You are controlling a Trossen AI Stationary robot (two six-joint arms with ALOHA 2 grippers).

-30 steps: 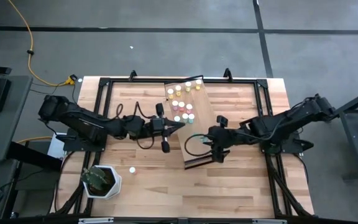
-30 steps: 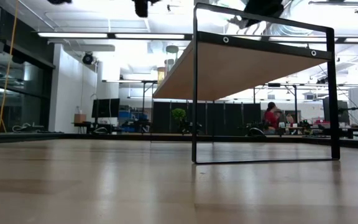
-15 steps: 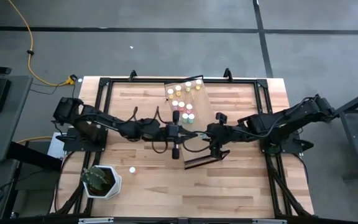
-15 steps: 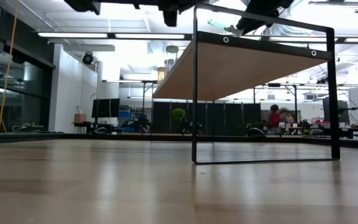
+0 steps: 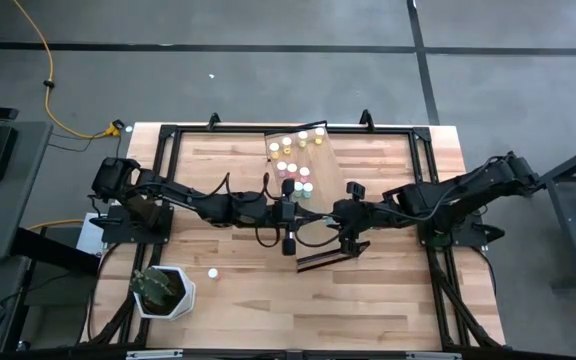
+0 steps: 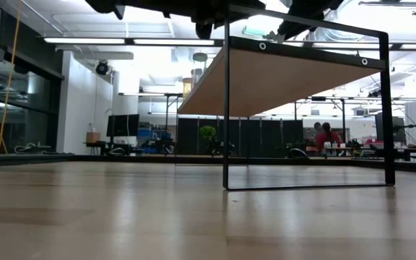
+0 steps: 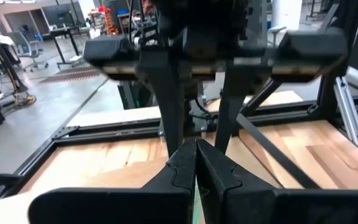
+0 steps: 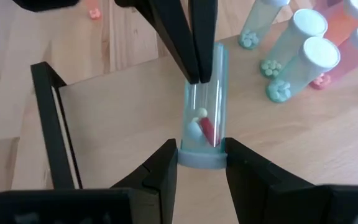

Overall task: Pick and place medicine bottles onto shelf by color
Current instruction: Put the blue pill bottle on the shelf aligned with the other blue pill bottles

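Observation:
My right gripper [image 8: 202, 163] holds a clear teal medicine bottle [image 8: 204, 118] with pills inside, over the middle of the tilted light-wood shelf [image 5: 320, 165]. My left gripper [image 7: 196, 163] is shut. It reaches in from the table's left, and its fingertips [image 8: 196, 71] lie over the far part of that bottle's body. In the high view the two grippers meet at the shelf's middle, the left [image 5: 306, 215] and the right [image 5: 330, 216]. Several capped bottles [image 5: 292, 168], yellow, pink and teal, stand on the shelf's far half. My left gripper has its shut fingertips [image 8: 197, 74] in front of the bottle's body near its base. A teal sliver [image 7: 195, 208] shows between the fingers. I cannot tell whether they touch it. My right gripper pinches the bottle's pale cap [image 8: 202, 159] between its two fingers, one on each side. The bottle points away along the fingers toward the shelf board. Its base is hidden behind the left fingers.
Teal bottles [image 8: 300, 53] and pink ones [image 8: 353, 25] stand close beside the held one. A lone white-capped bottle [image 5: 211, 271] sits on the table near a potted plant [image 5: 163, 290]. The shelf's dark frame [image 6: 305, 108] stands toward the table's near side.
My left gripper has moved toward the table's right edge, over the shelf, up to my right gripper and the teal bottle.

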